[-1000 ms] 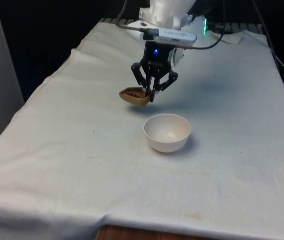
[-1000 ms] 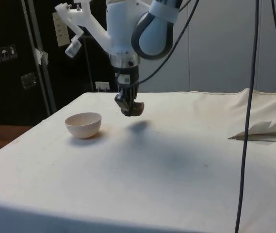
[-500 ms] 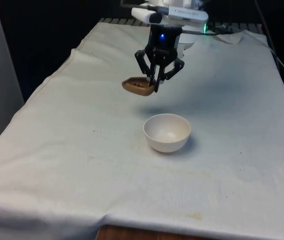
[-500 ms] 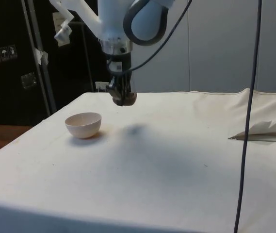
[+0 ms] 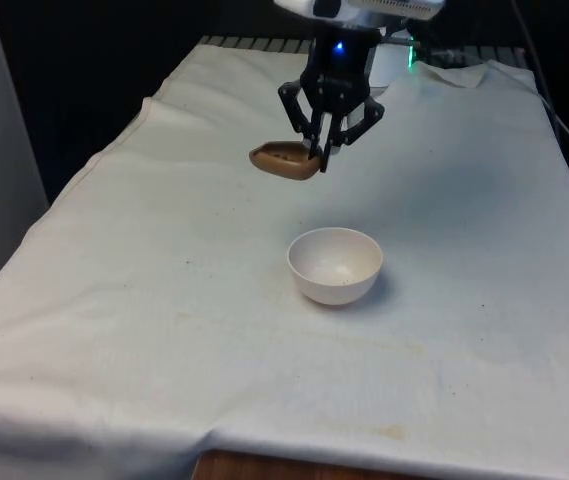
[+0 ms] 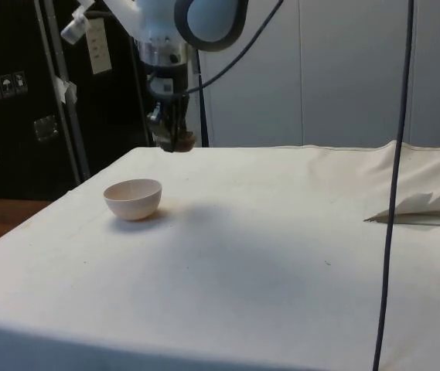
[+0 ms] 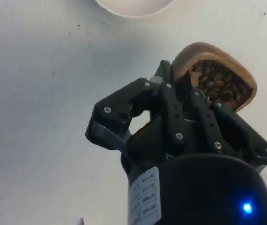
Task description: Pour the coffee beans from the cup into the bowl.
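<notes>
The white bowl (image 5: 334,264) sits on the cloth-covered surface (image 5: 164,330). Beyond it and well above the cloth, the gripper (image 5: 321,150) has its fingers (image 7: 170,101) clamped on the rim of a brown cup (image 5: 284,161) holding coffee beans (image 7: 216,84).

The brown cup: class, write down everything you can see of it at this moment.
The brown cup is small and shallow, wood-like in look, with a rounded rim. Dark coffee beans fill it. The gripper pinches its rim and holds it in the air, roughly level, above the white cloth and farther back than the white bowl.
</notes>
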{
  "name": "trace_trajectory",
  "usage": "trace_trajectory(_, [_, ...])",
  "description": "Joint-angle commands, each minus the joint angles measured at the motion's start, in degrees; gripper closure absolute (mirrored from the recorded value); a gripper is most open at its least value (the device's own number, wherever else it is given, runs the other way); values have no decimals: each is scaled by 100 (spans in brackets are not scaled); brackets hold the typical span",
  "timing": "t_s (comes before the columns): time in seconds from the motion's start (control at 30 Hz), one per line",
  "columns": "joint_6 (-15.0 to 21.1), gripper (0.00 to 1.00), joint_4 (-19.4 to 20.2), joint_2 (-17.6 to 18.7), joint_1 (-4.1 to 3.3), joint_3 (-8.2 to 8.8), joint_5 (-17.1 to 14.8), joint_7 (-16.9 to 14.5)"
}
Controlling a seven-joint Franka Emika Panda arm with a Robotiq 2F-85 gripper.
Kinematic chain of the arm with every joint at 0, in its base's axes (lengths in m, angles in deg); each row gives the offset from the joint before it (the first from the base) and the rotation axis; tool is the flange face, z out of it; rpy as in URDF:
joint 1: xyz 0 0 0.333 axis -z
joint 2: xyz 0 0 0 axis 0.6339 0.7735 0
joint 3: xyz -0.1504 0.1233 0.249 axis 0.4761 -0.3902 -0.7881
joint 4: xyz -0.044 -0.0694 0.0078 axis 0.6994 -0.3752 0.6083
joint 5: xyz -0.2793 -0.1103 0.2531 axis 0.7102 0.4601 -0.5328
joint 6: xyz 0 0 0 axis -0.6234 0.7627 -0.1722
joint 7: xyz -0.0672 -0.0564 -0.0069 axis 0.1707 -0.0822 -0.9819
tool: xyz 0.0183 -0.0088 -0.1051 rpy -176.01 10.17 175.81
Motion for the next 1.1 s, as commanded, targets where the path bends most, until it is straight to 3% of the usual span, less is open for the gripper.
trace_trajectory(0.0, [-97,99,-92,11,17,-74,-120,-69])
trace_trajectory(0.1, [-195,99,-275,57,17,-138,-172,-92])
trace_trajectory(0.13, [-138,99,-218,29,0,-80,-63,-17])
trace_trajectory(0.17, [-218,99,-332,74,17,-155,-195,-103])
trace_trajectory(0.43, [-361,99,-768,269,23,-252,-338,-160])
trace_trajectory(0.47, [-298,99,-722,252,0,-195,-229,-86])
trace_trajectory(0.6, [-418,99,-945,350,34,-292,-435,-223])
trace_trajectory(0.7, [-476,99,-1123,424,34,-321,-573,-315])
trace_trajectory(0.73, [-424,99,-1089,407,0,-258,-476,-246])
trace_trajectory(0.77, [-487,99,-1157,447,34,-327,-613,-338])
trace_trajectory(0.93, [-504,99,-1364,567,52,-361,-888,-504])
trace_trajectory(1.0, [-493,99,-1409,607,52,-367,-997,-567])
trace_trajectory(1.03, [-476,99,-1375,573,0,-292,-854,-470])
trace_trajectory(1.07, [-487,99,-1427,619,52,-367,-1054,-602])
